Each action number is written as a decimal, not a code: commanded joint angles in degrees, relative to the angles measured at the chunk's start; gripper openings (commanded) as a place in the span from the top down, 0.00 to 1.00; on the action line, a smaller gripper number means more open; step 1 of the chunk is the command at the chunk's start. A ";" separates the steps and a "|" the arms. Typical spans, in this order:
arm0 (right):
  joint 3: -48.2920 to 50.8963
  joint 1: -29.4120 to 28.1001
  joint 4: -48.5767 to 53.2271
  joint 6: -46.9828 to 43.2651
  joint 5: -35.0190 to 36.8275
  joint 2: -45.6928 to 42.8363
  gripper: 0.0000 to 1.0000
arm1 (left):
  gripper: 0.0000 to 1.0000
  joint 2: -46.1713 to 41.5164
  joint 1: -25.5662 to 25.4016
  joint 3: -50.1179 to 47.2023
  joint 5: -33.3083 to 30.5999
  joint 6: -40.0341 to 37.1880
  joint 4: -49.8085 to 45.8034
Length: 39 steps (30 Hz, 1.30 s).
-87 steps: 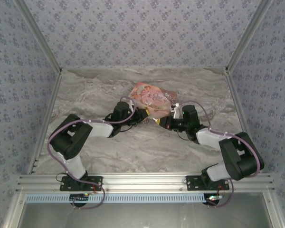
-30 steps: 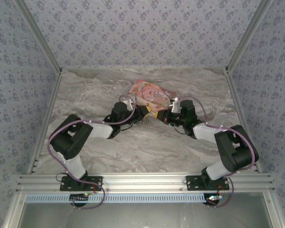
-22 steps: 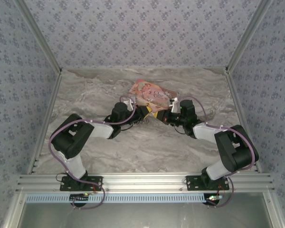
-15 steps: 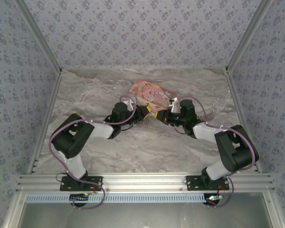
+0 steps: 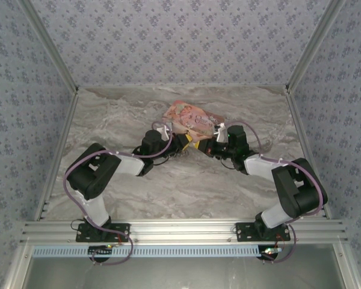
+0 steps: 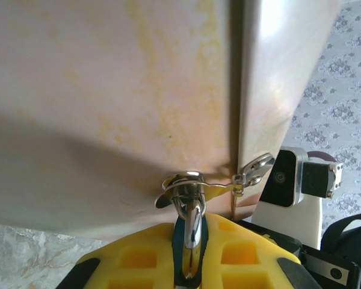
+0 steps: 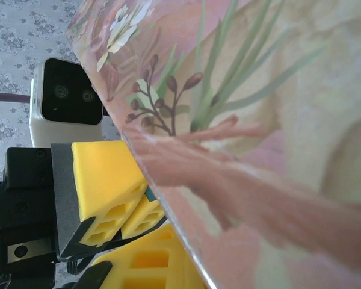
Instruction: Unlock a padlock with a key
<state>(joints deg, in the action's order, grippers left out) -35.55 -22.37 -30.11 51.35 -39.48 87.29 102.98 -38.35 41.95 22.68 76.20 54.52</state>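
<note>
Down close, the left claw [image 6: 189,265] is clamped on the little metal padlock [image 6: 185,239], its body pinched between the yellow fingers [image 6: 132,259]. Just past the fingertips the silvery shackle [image 6: 194,217] runs up through a metal hasp [image 6: 183,182] on the pink box [image 6: 108,90], which stands right against the claw. Opposite, the right claw [image 5: 209,146] has its fingers pressed together beside the box; I can't tell whether it holds anything.
</note>
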 commanded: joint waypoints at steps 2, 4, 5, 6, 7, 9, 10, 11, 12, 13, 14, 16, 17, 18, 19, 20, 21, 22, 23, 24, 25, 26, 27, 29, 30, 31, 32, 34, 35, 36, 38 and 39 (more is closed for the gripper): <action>-3.65 -1.35 -3.94 1.55 -2.60 3.01 1.00 | 1.00 -0.15 -2.28 3.15 6.39 0.43 9.68; -4.11 -1.20 -5.19 2.11 -3.14 4.17 1.00 | 1.00 -0.31 -2.42 3.45 7.06 0.58 10.39; -4.32 -1.01 -5.91 2.35 -3.27 4.64 1.00 | 1.00 -0.25 -2.50 3.56 7.43 0.70 11.15; -4.51 -0.84 -6.46 2.56 -3.44 4.89 1.00 | 1.00 -0.29 -2.50 3.72 7.85 0.83 11.53; -4.90 -0.70 -6.90 2.72 -3.69 5.28 1.00 | 1.00 -0.26 -2.60 3.80 8.24 1.00 12.13; -5.79 -0.49 -7.09 2.79 -4.25 5.57 1.00 | 1.00 -0.23 -2.70 3.92 8.90 0.97 12.82; -6.24 -0.48 -7.48 2.76 -4.58 5.66 1.00 | 1.00 -0.15 -2.68 3.93 9.34 0.83 12.99; -6.69 -0.39 -7.53 2.79 -4.91 5.62 1.00 | 1.00 0.02 -2.65 4.06 9.87 0.71 13.13; -7.12 -0.36 -7.52 2.69 -5.26 5.61 1.00 | 1.00 0.19 -2.74 4.02 10.29 0.57 13.39; -7.57 -0.38 -7.64 2.70 -5.78 5.70 1.00 | 1.00 0.43 -2.74 4.08 10.73 0.52 13.78; -8.02 -0.30 -7.60 2.77 -6.29 5.70 1.00 | 1.00 0.84 -2.76 4.17 11.29 0.52 14.30; -8.65 -0.22 -7.68 3.03 -7.12 5.88 1.00 | 1.00 1.49 -2.73 3.99 11.92 0.81 15.54; -8.87 -0.14 -7.97 3.44 -7.48 5.97 1.00 | 1.00 1.82 -2.71 4.01 12.26 0.88 16.01; -8.87 -0.13 -8.39 3.80 -7.78 5.97 1.00 | 1.00 2.01 -2.78 4.01 12.47 0.88 16.27; -8.96 0.07 -9.00 4.25 -8.23 5.89 1.00 | 1.00 2.28 -2.77 4.06 12.80 0.75 16.32; -9.13 0.21 -9.49 4.82 -8.67 5.84 1.00 | 1.00 2.53 -2.72 4.07 13.08 0.53 16.27; -9.32 0.46 -9.69 5.09 -8.99 5.79 1.00 | 1.00 2.78 -2.75 4.07 13.13 0.45 16.23; -9.46 0.57 -9.97 5.33 -9.35 5.63 1.00 | 1.00 2.99 -2.83 4.06 13.36 0.35 16.25; -9.75 0.82 -9.84 5.51 -9.62 5.51 1.00 | 1.00 3.18 -2.79 4.05 13.45 0.11 16.08; -10.10 0.86 -9.54 5.39 -9.88 5.44 1.00 | 1.00 3.26 -2.83 4.03 13.49 -0.12 15.93; -10.43 1.07 -9.13 5.35 -10.19 5.44 1.00 | 1.00 3.20 -2.82 4.01 13.58 -0.56 15.51; -10.92 1.30 -8.15 5.00 -10.58 5.35 1.00 | 1.00 3.13 -2.85 4.01 13.71 -0.96 15.12; -11.30 1.50 -7.01 4.35 -10.74 5.28 1.00 | 1.00 3.01 -2.84 3.92 13.79 -1.33 14.71; -11.79 2.19 -4.30 2.78 -10.62 4.72 1.00 | 1.00 2.84 -2.83 3.80 13.91 -1.97 13.85; -11.91 2.60 -3.20 2.09 -10.48 4.36 1.00 | 1.00 2.76 -2.80 3.71 13.97 -2.24 13.52; -11.91 3.04 -2.16 1.38 -10.36 3.96 1.00 | 1.00 2.69 -2.76 3.69 14.20 -2.55 13.04; -12.08 3.52 -1.07 0.61 -10.35 3.57 1.00 | 1.00 2.69 -2.77 3.65 14.31 -2.93 12.60; -12.34 4.14 0.85 -0.62 -10.47 3.01 1.00 | 1.00 2.70 -2.78 3.66 14.88 -3.55 11.85; -12.51 4.39 1.65 -1.02 -10.61 2.89 1.00 | 1.00 2.77 -2.78 3.65 15.10 -3.73 11.59; -12.68 4.65 2.29 -1.47 -10.65 2.72 1.00 | 1.00 2.88 -2.73 3.61 15.43 -3.93 11.35; -12.97 5.02 3.10 -2.04 -10.92 2.64 1.00 | 1.00 3.10 -2.78 3.56 15.56 -3.89 11.41; -13.06 5.14 3.29 -2.13 -10.79 2.69 1.00 | 1.00 3.24 -2.78 3.45 15.56 -3.89 11.49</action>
<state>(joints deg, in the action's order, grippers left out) -44.58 -17.52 -24.51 51.55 -50.46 91.48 106.19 -36.99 44.12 24.32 74.85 64.10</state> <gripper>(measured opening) 0.057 0.110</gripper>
